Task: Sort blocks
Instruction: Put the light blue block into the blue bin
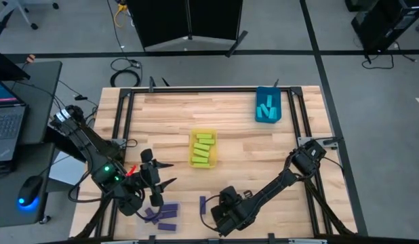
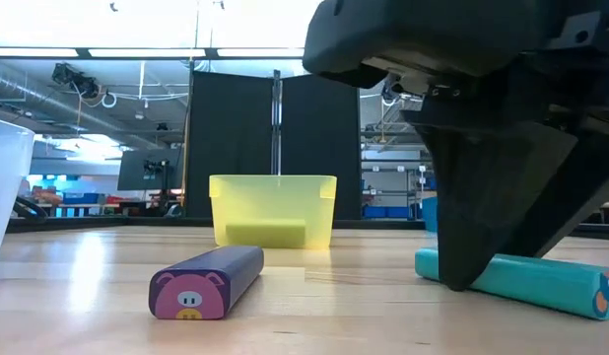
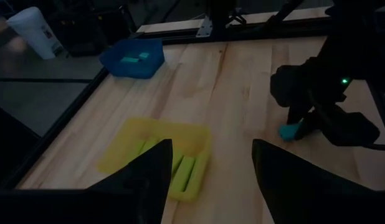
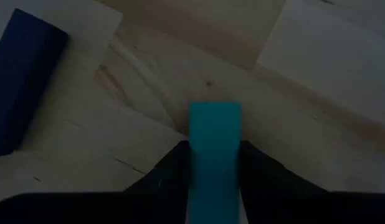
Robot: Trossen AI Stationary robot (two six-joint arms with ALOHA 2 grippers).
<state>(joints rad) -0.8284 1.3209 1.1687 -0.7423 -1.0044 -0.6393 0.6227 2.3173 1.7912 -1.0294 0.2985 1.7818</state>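
Observation:
My right gripper (image 1: 220, 215) is down at the table's near edge, shut on a cyan block (image 4: 214, 140). A purple block (image 2: 208, 281) with a pig face on its end lies flat beside it, also seen in the right wrist view (image 4: 24, 81). My left gripper (image 1: 165, 173) hangs open and empty at the near left, above several purple blocks (image 1: 162, 214) lying in the clear bin. The yellow bin (image 1: 203, 148) holds yellow-green blocks (image 3: 183, 173). The blue bin (image 1: 268, 106) holds cyan blocks. My right gripper pinches the cyan block between its two fingers (image 4: 171, 168), one on each long side, near one end (image 2: 435, 264). The fingers come from above, pointing down. The block lies flat on the table, its other end (image 2: 600, 293) sticking out past the fingers.
A clear bin (image 2: 4, 187) stands at the near left edge. Black frame rails (image 1: 125, 115) run along the table's left, right and far sides. Bare wood lies between the yellow bin and the blue bin. A laptop (image 1: 6, 122) sits off the table to the left.

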